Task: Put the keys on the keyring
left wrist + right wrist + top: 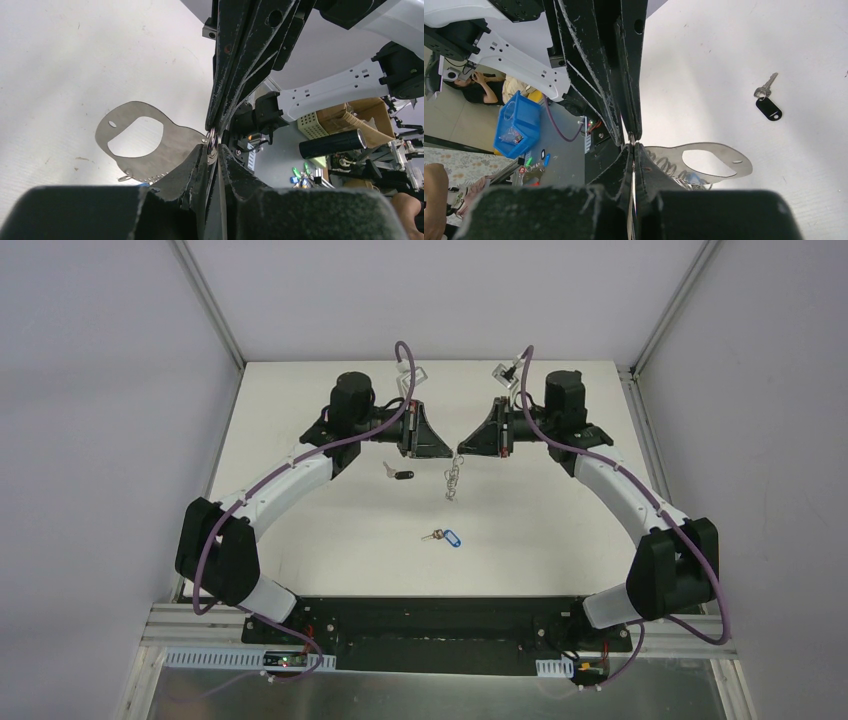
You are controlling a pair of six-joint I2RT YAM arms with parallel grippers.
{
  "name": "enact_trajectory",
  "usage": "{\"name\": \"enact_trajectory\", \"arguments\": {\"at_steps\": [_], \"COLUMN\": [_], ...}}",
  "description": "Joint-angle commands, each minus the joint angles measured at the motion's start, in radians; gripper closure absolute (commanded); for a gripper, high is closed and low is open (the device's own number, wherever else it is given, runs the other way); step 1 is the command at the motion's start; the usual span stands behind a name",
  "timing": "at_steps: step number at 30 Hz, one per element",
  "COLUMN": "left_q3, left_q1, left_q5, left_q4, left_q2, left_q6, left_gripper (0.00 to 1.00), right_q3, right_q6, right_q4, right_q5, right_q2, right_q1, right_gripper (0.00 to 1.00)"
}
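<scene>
Currently the step in hand is presentation of the keyring (454, 478); no key has been picked up or threaded yet.

Gripper state: the left gripper (214, 141) is still closing, with a small gap between its fingers, and a small metal ring at the end of the keyring sits between the tips. The right gripper (634, 141) is closed, tips meeting at the same end of the keyring. The right therefore appears to grip it, though the exact contact is partly hidden.

Position: the keyring hangs between the two fingertips above the table (560, 540), its clips (669, 167) dangling along one side.

Keys, relative to the keyring:
- black-headed key (400, 475): flat on the table, near the keyring, on the left arm's side.
- blue-tagged key (446, 537): flat on the table, apart from the keyring, toward the arm bases.

Next move, as judged: one gripper must release and descend to a key, probably the left to the black-headed key, while the other holds the keyring steady. The key lies flat, so a low, narrow pinch is required.
</scene>
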Motion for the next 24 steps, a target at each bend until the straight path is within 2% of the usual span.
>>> {"name": "enact_trajectory", "arguments": {"at_steps": [1, 7, 10, 14, 16, 17, 20, 24], "left_q3": [0.002, 0.007, 0.018, 0.053, 0.111, 0.161, 0.315, 0.513], "left_q1": [-0.008, -0.008, -0.008, -0.009, -0.012, -0.016, -0.037, -0.067], "left_q5": [0.036, 0.033, 0.036, 0.031, 0.011, -0.005, -0.052, -0.120], "left_q4": [0.080, 0.094, 0.092, -0.001, -0.162, -0.294, -0.645, -1.012], "left_q2": [-0.028, -0.017, -0.010, -0.010, -0.005, 0.002, 0.047, 0.125], "left_q6": [-0.043, -0.063, -0.071, -0.028, 0.059, 0.124, 0.354, 0.509], "left_gripper": [0.87, 0.93, 1.00, 1.00, 1.00, 1.00, 1.00, 1.00], "right_q3": [-0.009, -0.035, -0.043, -0.053, -0.061, -0.063, -0.054, -0.017], "right_q6": [0.078, 0.130, 0.141, 0.125, 0.111, 0.101, 0.024, -0.089], "right_q4": [0.131, 0.198, 0.215, 0.215, 0.216, 0.215, 0.157, 0.044], "right_q5": [-0.042, -0.043, -0.045, -0.050, -0.058, -0.064, -0.075, -0.085], "right_q2": [-0.045, -0.041, -0.040, -0.046, -0.050, -0.053, -0.062, -0.071], "right_q1": [-0.007, -0.010, -0.011, -0.015, -0.014, -0.015, -0.015, -0.014], "right_gripper": [1.00, 1.00, 1.00, 1.00, 1.00, 0.97, 0.85, 0.70]}}
